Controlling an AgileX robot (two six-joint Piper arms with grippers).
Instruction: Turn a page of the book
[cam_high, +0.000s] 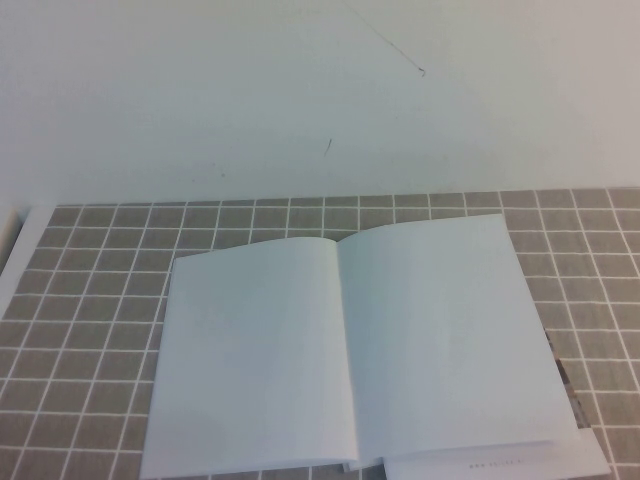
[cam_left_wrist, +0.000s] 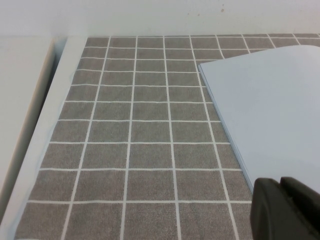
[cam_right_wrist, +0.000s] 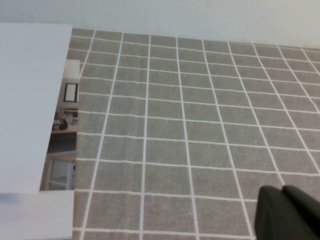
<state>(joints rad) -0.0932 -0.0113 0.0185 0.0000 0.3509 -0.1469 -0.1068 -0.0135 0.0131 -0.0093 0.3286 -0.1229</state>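
The book (cam_high: 350, 350) lies open on the tiled worktop (cam_high: 90, 300), both blank leaves flat, no page lifted; left gripper (cam_left_wrist: 287, 210) and right gripper (cam_right_wrist: 290, 215) hover clear, both shut.

Left hand (cam_left_wrist: 286, 210), right hand (cam_right_wrist: 289, 214) raised

The high camera looks steeply down from the robot's side at the open book (cam_high: 350, 350), toward the wall at 12 o'clock. The left wrist camera sits beside its left gripper (cam_left_wrist: 285, 207), sharing the book's left edge. The right wrist camera, behind the right gripper (cam_right_wrist: 287, 212), shares its right edge.
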